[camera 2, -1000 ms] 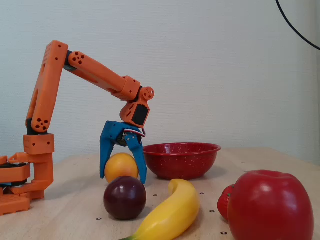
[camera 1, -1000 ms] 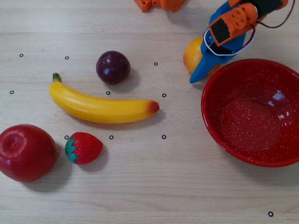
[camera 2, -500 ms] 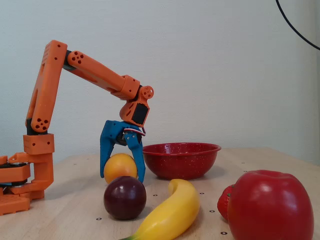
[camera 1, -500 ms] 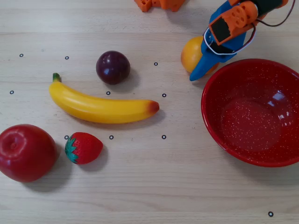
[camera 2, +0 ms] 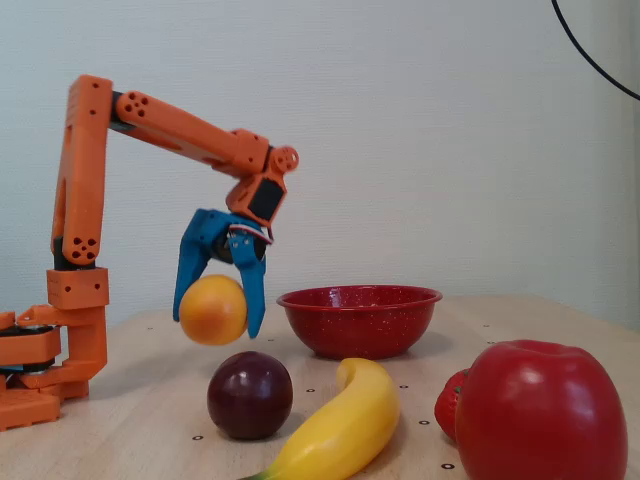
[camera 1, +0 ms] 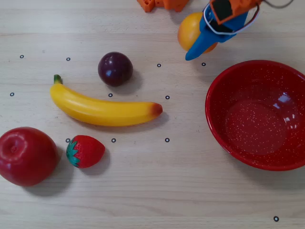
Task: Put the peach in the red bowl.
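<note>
The gripper, its jaws clamped on the peach, hangs above the table to the left of the red bowl in the fixed view.

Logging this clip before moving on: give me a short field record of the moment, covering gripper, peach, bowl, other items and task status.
gripper: gripper shut on the peach
peach: peach lifted clear of the table, left of the bowl in the fixed view
red bowl: red bowl empty, upright
other fruit: plum, banana, strawberry, apple, all on the table
status: peach grasped, not yet over the bowl
</note>
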Motion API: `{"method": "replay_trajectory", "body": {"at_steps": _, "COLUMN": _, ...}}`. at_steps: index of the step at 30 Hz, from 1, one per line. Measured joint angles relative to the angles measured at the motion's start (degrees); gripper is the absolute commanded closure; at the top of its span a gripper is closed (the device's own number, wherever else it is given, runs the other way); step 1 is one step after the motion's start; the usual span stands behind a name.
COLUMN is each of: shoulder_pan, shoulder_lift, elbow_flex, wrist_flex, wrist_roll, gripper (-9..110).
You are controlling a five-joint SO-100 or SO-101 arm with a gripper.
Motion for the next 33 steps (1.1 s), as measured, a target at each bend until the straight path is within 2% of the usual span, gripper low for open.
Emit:
{"method": "replay_trajectory", "body": {"at_steps": 8, "shoulder_pan": 0.1, "shoulder_lift": 12.8, "elbow_flex": -7.1, "wrist_flex": 0.0, "wrist_roll": 6.8, "gripper": 101}}
{"method": "replay_trajectory", "body": {"at_steps": 13, "shoulder_pan": 1.8, "shoulder_lift": 13.6, "elbow_flex": -17.7, "wrist_flex": 0.0, "wrist_roll": 11.4, "gripper": 101}}
{"method": "replay_trajectory", "body": {"at_steps": 20, "shoulder_pan": 4.2, "shoulder_lift": 12.8, "elbow_flex": -30.6, "wrist_flex": -0.6, "wrist_roll": 24.3, "gripper": 101}}
{"method": "replay_trajectory", "body": {"at_steps": 25, "shoulder_pan": 3.3, "shoulder_lift": 4.7, "elbow_flex": -30.8, "wrist_flex": -13.4, "wrist_roll": 34.5, "gripper": 101}}
{"method": "replay_trajectory", "body": {"at_steps": 29, "shoulder_pan": 0.8, "shoulder_lift": -0.6, "elbow_flex": -29.9, "wrist_flex": -23.0, "wrist_roll": 41.3, "gripper": 88}}
{"method": "replay_trajectory", "body": {"at_steps": 33, "shoulder_pan": -0.9, "shoulder_lift": -5.4, "elbow_flex": -26.2, "wrist_flex": -26.2, "wrist_roll": 45.0, "gripper": 79}}
